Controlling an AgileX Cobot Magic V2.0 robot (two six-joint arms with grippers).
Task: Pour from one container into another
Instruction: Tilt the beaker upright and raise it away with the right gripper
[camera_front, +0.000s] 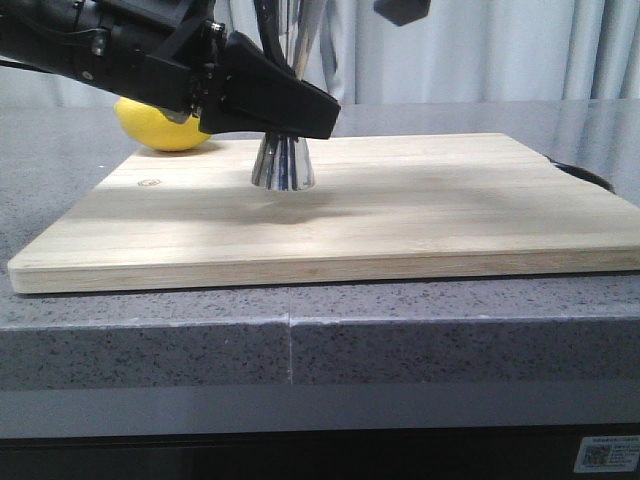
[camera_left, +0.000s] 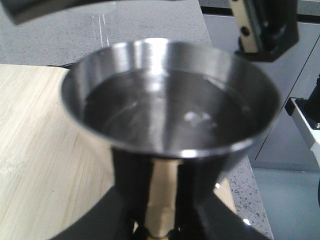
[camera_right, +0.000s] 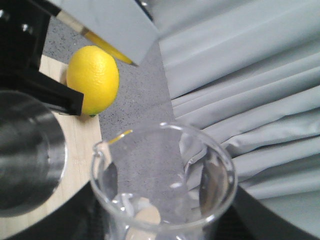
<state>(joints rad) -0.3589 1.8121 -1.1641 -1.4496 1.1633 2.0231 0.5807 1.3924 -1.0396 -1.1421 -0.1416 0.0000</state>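
The steel jigger (camera_front: 283, 165) stands upright on the wooden board (camera_front: 420, 220). My left gripper (camera_front: 292, 112) is shut on its narrow waist. In the left wrist view its upper cup (camera_left: 170, 105) fills the frame and holds clear liquid, with dark fingers (camera_left: 125, 195) on either side of the gold waist. The clear glass beaker (camera_right: 162, 175) shows only in the right wrist view. My right gripper (camera_right: 160, 222) is shut on its body, beside and above the jigger (camera_right: 25, 160), with the pouring lip toward it. I cannot tell whether liquid is left in the beaker. In the front view only a dark tip of the right gripper (camera_front: 403, 10) shows at the top edge.
A yellow lemon (camera_front: 165, 130) lies at the board's back left corner, behind my left arm. The board sits on a grey speckled counter (camera_front: 450, 330) whose front edge is near the camera. Pale curtains (camera_front: 480, 50) hang behind. A dark object lies at the board's right end.
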